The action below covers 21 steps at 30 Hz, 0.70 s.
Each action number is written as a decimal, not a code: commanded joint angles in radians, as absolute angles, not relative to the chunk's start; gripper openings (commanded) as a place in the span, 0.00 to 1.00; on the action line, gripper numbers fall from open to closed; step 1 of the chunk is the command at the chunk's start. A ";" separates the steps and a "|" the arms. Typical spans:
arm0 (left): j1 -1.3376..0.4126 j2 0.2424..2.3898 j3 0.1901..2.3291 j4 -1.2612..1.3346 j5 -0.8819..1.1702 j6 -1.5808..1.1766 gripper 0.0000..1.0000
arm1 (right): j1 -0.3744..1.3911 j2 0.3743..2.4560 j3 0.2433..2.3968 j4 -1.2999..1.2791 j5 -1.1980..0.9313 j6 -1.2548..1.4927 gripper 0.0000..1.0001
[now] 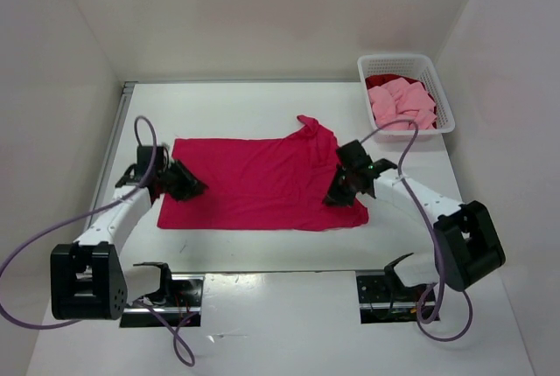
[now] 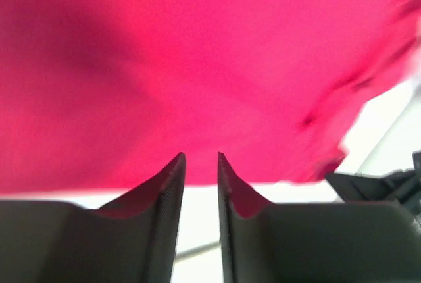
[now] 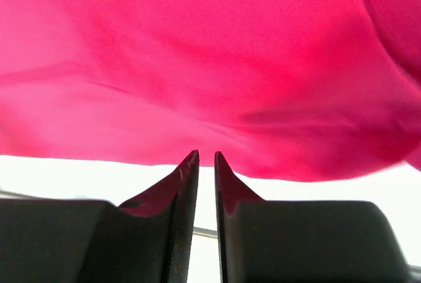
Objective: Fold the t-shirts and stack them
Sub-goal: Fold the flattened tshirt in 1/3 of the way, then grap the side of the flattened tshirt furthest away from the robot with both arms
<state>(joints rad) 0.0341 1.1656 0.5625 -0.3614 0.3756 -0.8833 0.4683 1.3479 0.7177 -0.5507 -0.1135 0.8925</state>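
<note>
- Lying flat mid-table is the bright crimson-magenta cloth t-shirt [image 1: 262,184], with its long axis running left to right across the white table [image 1: 262,105] and a rumpled bit at its far right corner.
- One short end is covered by each arm. The left gripper [image 1: 186,185] is parked at the left hem and the right gripper [image 1: 338,192] on the right end, so neither is really nearer.
- From both sets of jaws the cloth stretches forward and inward, so the fold is expected to run along that long axis.
- Both jaws are drawn nearly together with only a slim slot left. That no hem is pinched at the tips can be told from the wrist views, tbh.
- The light pink cloth shirt [image 1: 401,103] and the dark red cloth shirt [image 1: 385,77] are heaped in the white plastic lattice basket [image 1: 395,59] at the far right, well apart from both grippers.
</note>
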 commanded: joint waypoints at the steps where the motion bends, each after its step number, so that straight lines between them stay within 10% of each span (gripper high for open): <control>1: 0.035 1.209 0.800 -0.362 0.269 -0.747 0.31 | 0.425 1.367 0.949 -0.577 -0.097 0.789 0.21; 8: 0.058 1.584 1.061 -0.233 0.029 -0.697 0.18 | 0.425 1.612 1.294 -0.543 -0.103 0.629 0.03; 16: 0.101 1.888 1.342 -0.278 -0.172 -0.617 0.51 | 0.425 1.818 1.552 -0.574 -0.089 0.488 0.06; 21: 0.132 1.982 1.393 -0.278 -0.201 -0.577 0.56 | 0.405 1.865 1.574 -0.551 -0.101 0.462 0.12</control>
<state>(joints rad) 0.1184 1.9602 1.3468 -0.2737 -0.1364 -0.6323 0.4206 1.8500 1.5116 -0.5549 -0.1017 0.5121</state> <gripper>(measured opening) 0.553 0.110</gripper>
